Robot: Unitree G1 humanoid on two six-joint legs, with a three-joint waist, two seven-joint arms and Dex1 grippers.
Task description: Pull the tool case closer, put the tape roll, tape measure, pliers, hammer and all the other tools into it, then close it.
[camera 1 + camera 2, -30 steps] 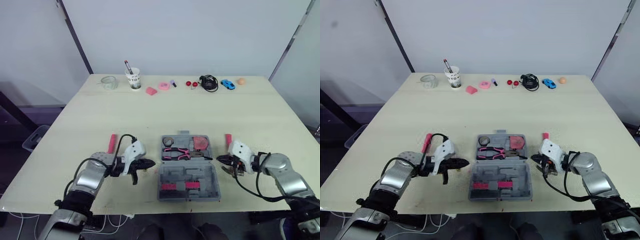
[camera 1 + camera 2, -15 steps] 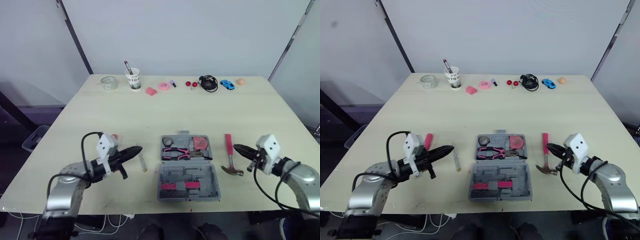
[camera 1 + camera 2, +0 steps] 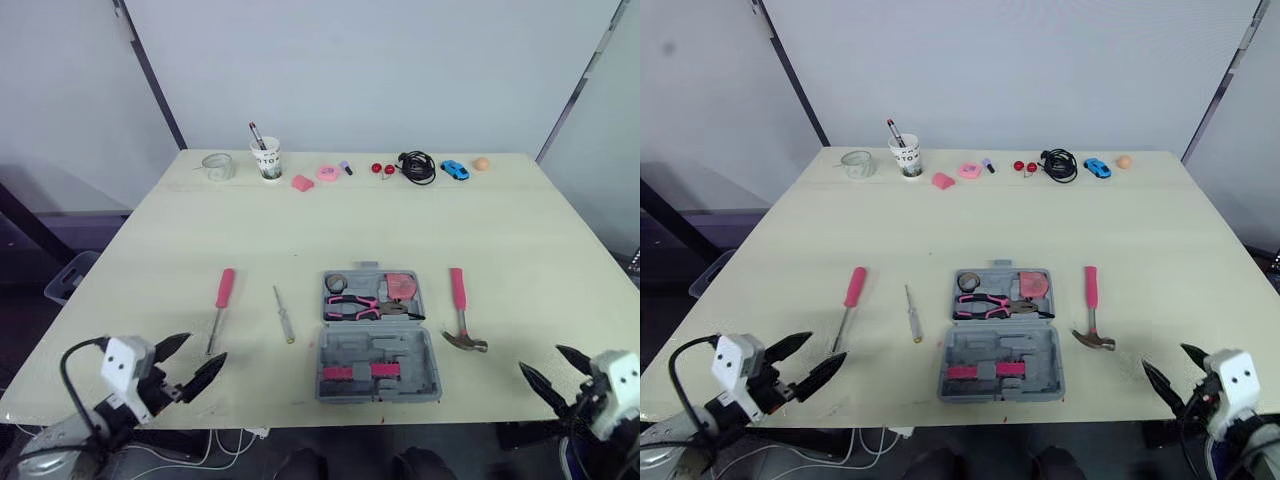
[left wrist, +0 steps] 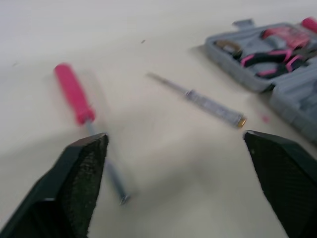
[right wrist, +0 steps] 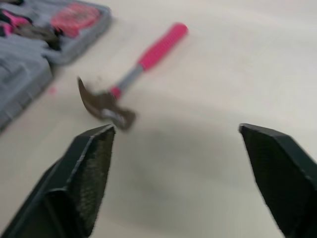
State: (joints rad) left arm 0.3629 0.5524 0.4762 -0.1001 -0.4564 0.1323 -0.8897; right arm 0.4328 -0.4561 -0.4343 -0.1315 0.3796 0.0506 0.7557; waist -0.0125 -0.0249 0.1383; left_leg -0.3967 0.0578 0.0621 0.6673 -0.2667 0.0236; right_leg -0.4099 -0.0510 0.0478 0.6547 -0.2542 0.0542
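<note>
Nearest, over the front left part of the surface (image 3: 300, 225): left gripper (image 3: 200, 351), fingers spread wide, empty. Over the front right edge: right gripper (image 3: 543, 362), fingers likewise wide apart, holding nothing. Between them and a little farther in, near the front edge: tool case (image 3: 378, 345), lying open, with pliers (image 3: 352, 303) and pink tape measure (image 3: 402, 286) in the far half. Just right of the case: hammer (image 3: 461, 312), flat, pink handle pointing away. Left of the case: slim screwdriver (image 3: 284, 314), then pink-handled screwdriver (image 3: 221, 302) farther left, both loose on the surface. Along the far edge, well apart from the tools: paper cup (image 3: 266, 158) with a pen, black cable (image 3: 417, 165), blue toy car (image 3: 455, 169), orange ball (image 3: 482, 162).
</note>
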